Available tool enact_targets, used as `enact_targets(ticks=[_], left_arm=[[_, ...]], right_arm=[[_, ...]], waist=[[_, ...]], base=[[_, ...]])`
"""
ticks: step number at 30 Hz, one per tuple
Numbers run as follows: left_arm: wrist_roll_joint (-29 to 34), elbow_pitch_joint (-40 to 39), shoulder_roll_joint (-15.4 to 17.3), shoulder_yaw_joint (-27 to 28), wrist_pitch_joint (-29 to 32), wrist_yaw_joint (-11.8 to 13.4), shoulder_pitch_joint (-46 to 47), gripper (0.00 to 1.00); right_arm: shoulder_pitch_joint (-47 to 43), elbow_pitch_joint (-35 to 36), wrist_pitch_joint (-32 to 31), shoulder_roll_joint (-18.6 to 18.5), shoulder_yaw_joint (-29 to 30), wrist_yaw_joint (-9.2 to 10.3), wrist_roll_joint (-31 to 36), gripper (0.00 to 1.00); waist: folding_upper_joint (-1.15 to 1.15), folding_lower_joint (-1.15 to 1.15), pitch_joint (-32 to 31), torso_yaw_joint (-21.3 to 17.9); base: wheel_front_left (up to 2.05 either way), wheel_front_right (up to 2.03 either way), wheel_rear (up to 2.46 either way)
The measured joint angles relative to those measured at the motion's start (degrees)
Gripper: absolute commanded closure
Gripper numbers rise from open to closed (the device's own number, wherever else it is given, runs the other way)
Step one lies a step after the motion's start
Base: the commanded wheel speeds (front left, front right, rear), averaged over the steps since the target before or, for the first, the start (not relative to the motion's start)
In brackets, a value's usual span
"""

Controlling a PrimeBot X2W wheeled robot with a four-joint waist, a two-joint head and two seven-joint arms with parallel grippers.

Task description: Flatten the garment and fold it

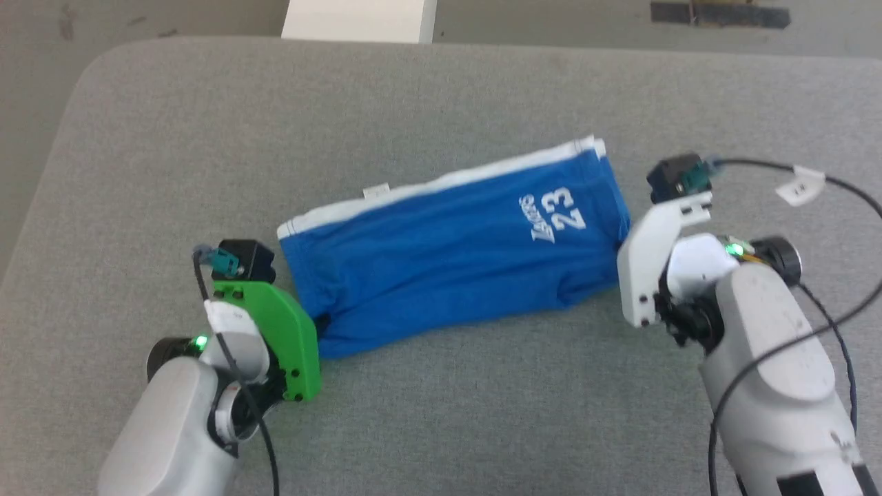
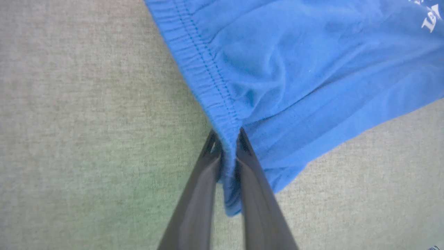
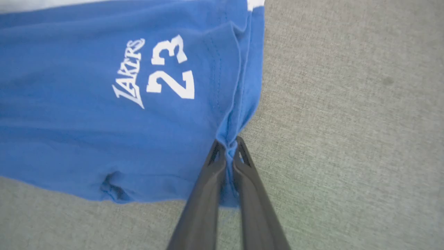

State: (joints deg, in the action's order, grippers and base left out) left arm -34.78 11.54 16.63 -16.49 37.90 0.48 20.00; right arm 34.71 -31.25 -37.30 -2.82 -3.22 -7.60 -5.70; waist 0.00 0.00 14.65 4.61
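Both ends of the bright blue soft fabric shorts [image 1: 441, 262] are pinched, by left gripper [image 2: 227, 133] and right gripper [image 3: 228, 141]; flattening likely needs pulling apart.

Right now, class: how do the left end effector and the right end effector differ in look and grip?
The left end effector carries a green bracket; the right end effector a white bracket. The left one pinches the shorts at a ribbed, stitched edge; the right one pinches a plain corner near the LAKERS 23 print. Shared: both are shut on the blue fabric.
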Motion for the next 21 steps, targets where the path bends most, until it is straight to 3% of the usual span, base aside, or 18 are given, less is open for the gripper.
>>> enact_targets(ticks=[11, 15, 19, 20, 21], left_arm=[[-2.32, -5.05, 2.16, 0.65, 3.23, 1.42, -8.25, 1.00], [-2.81, -6.30, 2.24, 0.55, 4.17, 2.16, -10.62, 1.00], [-3.64, -6.69, 2.50, 0.77, 5.03, 2.60, -12.12, 1.00], [-4.12, -6.88, 2.49, 0.94, 5.16, 2.63, -12.43, 0.42], [-4.68, -7.10, 2.52, 1.12, 5.42, 2.64, -12.67, 0.00]], right_arm=[[-24.57, 24.09, -4.70, -0.14, 3.94, -0.01, -4.78, 1.00], [-32.56, 29.77, -6.73, 0.11, 4.88, -0.01, -6.22, 1.00], [-36.15, 31.08, -6.59, 0.13, 5.00, -0.01, -8.89, 1.00], [-36.43, 31.05, -6.22, 0.12, 5.01, -0.01, -9.45, 0.68], [-36.50, 31.01, -5.77, 0.10, 4.98, -0.01, -9.68, 0.38]], waist=[[0.00, 0.00, -6.25, -2.31], [0.00, 0.00, -6.94, -3.60], [0.00, 0.00, -6.97, -4.50], [0.00, 0.00, -6.91, -4.64], [0.00, 0.00, -6.88, -4.74]], base=[[0.00, 0.00, 0.00], [0.00, 0.00, 0.00], [0.00, 0.00, 0.00], [0.00, 0.00, 0.00], [0.00, 0.00, 0.00]])
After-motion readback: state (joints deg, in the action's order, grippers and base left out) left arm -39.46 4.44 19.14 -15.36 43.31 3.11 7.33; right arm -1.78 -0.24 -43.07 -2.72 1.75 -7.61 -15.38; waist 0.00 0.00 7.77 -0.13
